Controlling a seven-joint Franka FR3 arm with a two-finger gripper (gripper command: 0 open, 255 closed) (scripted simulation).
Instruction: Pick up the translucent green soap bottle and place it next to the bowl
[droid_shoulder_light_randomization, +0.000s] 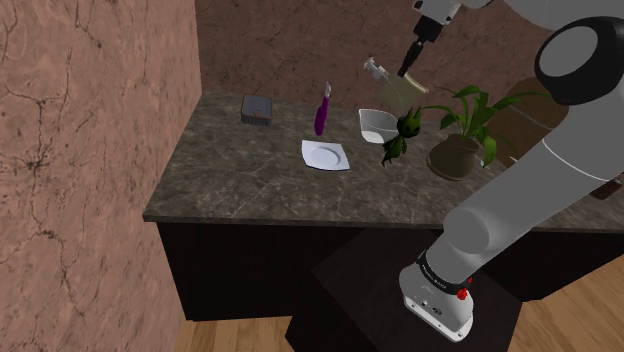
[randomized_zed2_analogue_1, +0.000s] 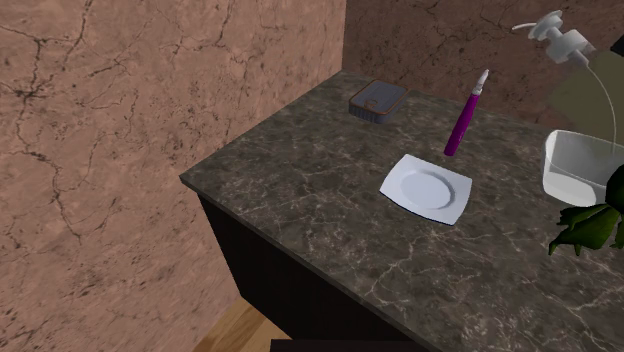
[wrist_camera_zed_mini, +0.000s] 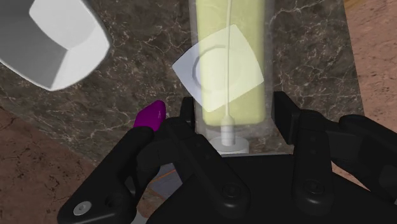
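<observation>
— Where do we find the soap bottle (wrist_camera_zed_mini: 232, 57)?
— Off the worktop (droid_shoulder_light_randomization: 230, 180), up in the air. In the wrist view the gripper (wrist_camera_zed_mini: 234, 121) has its black fingers (wrist_camera_zed_mini: 284, 118) clasped on either side of the bottle's pale yellow-green, see-through body, close to the pump end.
— And from the shoulder view?
— There we see it tilted, high over the part of the worktop where the white bowl (droid_shoulder_light_randomization: 376, 124) stands, with its pump head pointing to that view's left.
— What else do we see down there?
— A square white plate (droid_shoulder_light_randomization: 326, 155) near the bowl, and a purple pen-like tool (droid_shoulder_light_randomization: 322, 110) just beside the plate on the wall side. A dark grey box (droid_shoulder_light_randomization: 258, 109) is further to the shoulder view's left. On the bowl's other side are a small dark green leafy thing (droid_shoulder_light_randomization: 398, 140) and a potted plant (droid_shoulder_light_randomization: 462, 150).
</observation>
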